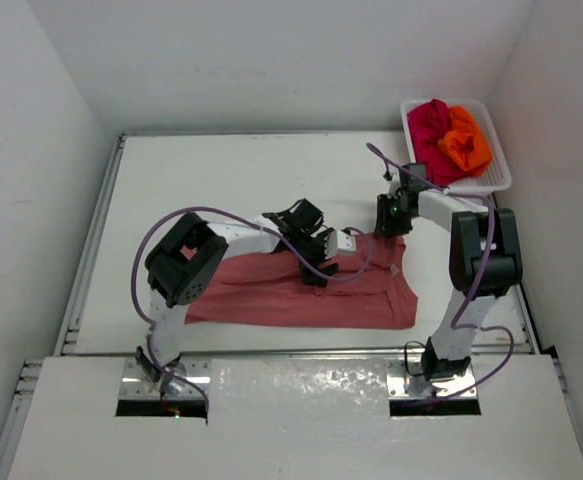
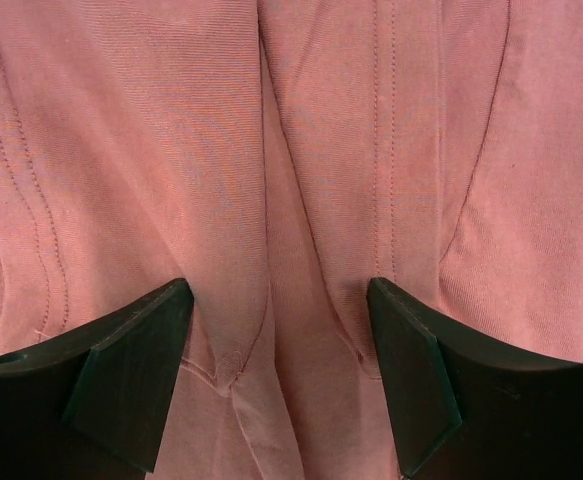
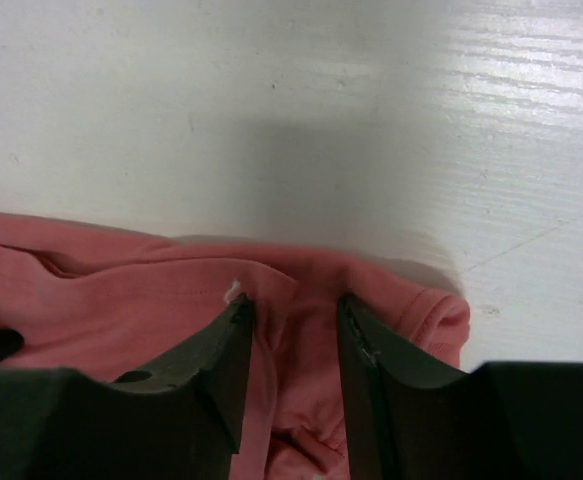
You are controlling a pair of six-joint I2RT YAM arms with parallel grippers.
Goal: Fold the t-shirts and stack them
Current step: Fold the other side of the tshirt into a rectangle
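The salmon-pink t-shirt lies spread and creased across the near middle of the table. My left gripper is over its upper middle. In the left wrist view the left gripper is open wide and pressed down on the pink cloth, with a ridge of cloth between the fingers. My right gripper is at the shirt's far right corner. In the right wrist view it is open a narrow way, straddling a bunched fold of the shirt's edge. The crimson t-shirt and the orange t-shirt lie crumpled in the basket.
A white mesh basket stands at the far right corner of the table, against the right wall. White walls enclose the table on the left, the back and the right. The bare white table top lies beyond the shirt's edge.
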